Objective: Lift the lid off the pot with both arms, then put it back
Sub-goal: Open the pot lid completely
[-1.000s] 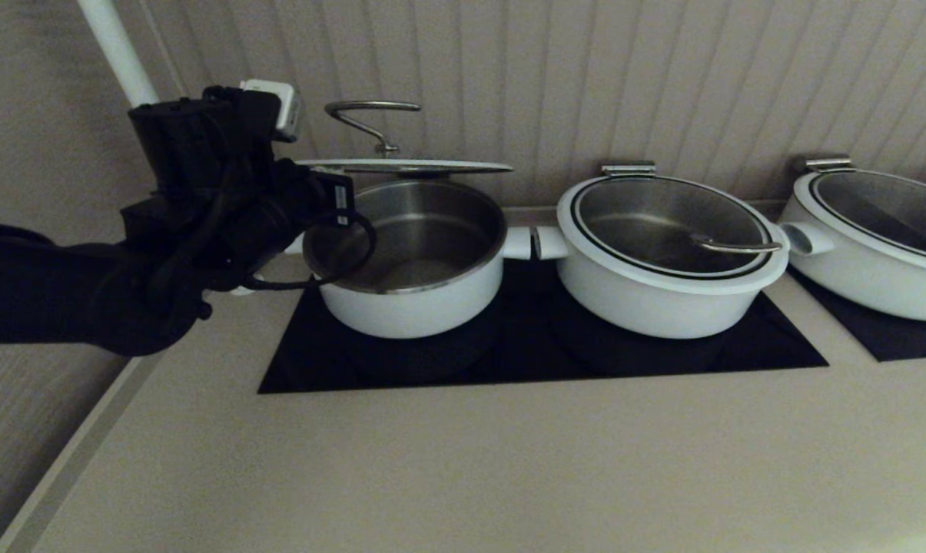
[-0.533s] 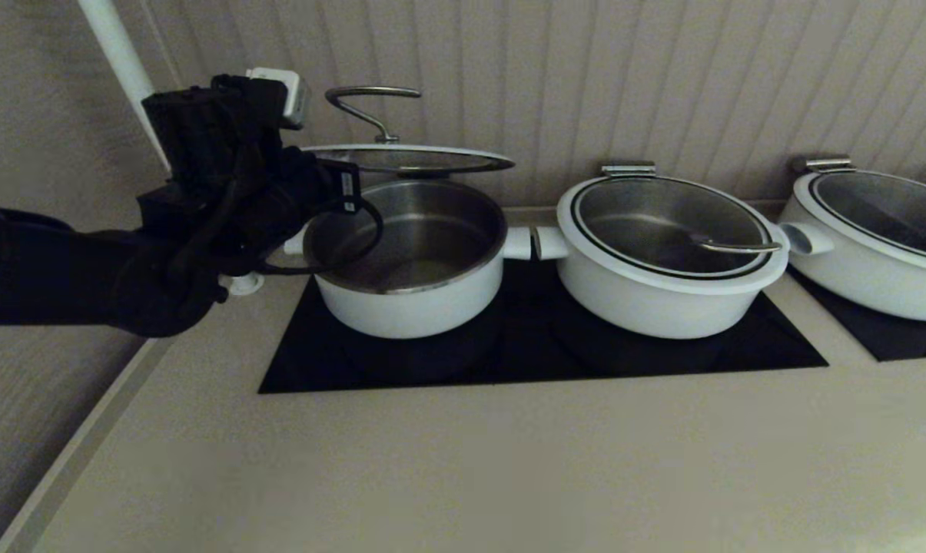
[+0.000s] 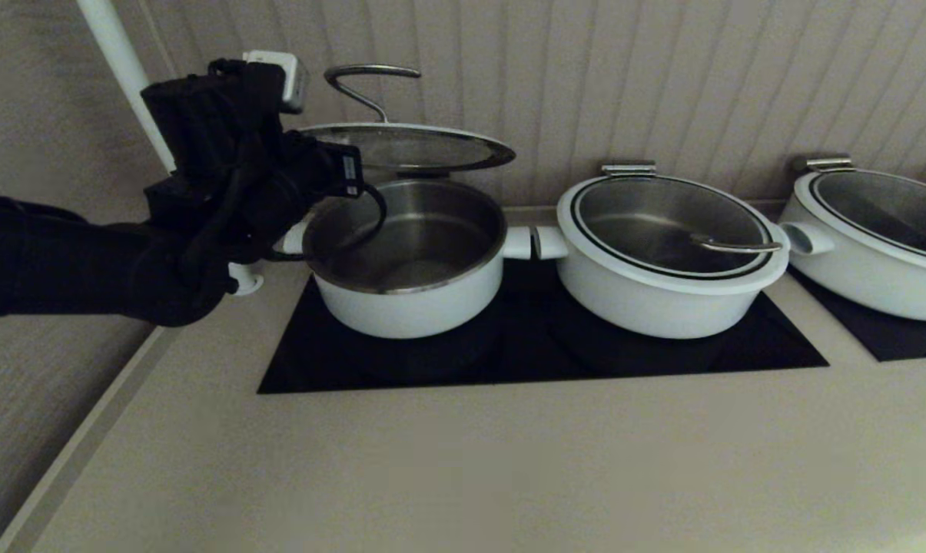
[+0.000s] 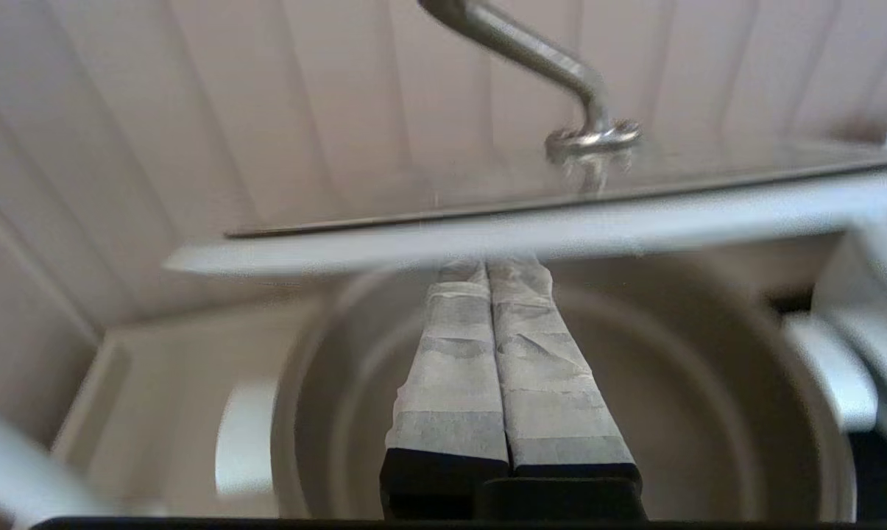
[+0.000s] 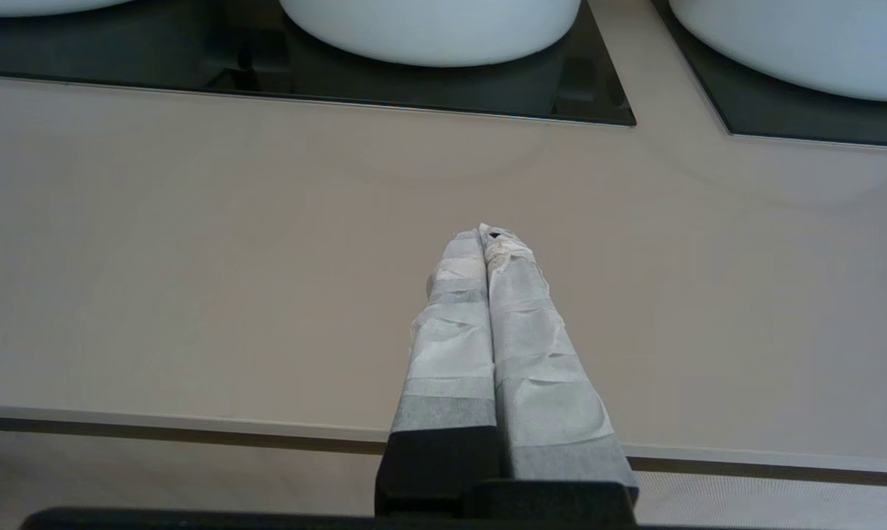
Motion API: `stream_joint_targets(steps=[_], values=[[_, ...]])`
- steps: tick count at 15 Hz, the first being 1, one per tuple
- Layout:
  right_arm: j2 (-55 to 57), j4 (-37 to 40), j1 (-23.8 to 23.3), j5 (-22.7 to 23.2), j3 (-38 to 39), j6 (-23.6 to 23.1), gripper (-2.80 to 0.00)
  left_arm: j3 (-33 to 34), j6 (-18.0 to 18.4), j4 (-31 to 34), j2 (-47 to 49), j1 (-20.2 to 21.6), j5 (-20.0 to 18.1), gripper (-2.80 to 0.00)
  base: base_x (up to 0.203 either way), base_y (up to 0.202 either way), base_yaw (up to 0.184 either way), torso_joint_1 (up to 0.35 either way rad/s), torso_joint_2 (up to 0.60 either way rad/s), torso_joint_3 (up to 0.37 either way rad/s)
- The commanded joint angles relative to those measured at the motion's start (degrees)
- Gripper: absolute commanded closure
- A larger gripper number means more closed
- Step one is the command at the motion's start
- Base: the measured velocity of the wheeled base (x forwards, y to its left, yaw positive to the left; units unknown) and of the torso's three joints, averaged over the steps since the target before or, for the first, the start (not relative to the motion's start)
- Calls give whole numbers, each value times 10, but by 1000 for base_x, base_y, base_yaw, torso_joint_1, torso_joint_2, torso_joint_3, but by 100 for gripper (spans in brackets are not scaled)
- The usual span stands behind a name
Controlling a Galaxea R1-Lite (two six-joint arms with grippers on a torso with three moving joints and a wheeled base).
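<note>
The lid (image 3: 409, 146), clear glass with a white rim and a curved steel wire handle (image 3: 366, 77), hangs tilted above the pot (image 3: 409, 299), which stands uncovered on the black hob. My left gripper (image 4: 491, 269) is shut, and its taped fingertips sit under the lid's rim (image 4: 531, 224) on the left side, over the pot's steel inside (image 4: 708, 383). In the head view the dark left wrist (image 3: 240, 177) hides those fingertips. My right gripper (image 5: 489, 234) is shut on nothing, low over the beige counter near its front edge and outside the head view.
Two wider white pots (image 3: 666, 253) (image 3: 877, 238) with their lids on stand to the right, the nearer one almost touching the pot's side handle. The black hob (image 3: 524, 361) lies under them. A ribbed wall is close behind, and a white pole (image 3: 117, 69) rises at the far left.
The left gripper has risen, carrying the lid higher above the pot, and more of the lid's glass underside shows. The pots have not moved.
</note>
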Motion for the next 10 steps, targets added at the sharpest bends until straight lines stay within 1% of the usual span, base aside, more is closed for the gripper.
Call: stream_joint_targets(steps=[1,6,10], values=[[0,0,0,1,0,-1,0,0,2,-31,5,0,1,0,0,0,0,0,0,0],[0,0,1,0,0,-1,0,-21,6,-33,7,0,-2,0,0,0,0,0,0,0],[0,0,0,1,0,-1,0,-38,4,-33,26,0,-2,0,0,0,0,0,0,0]])
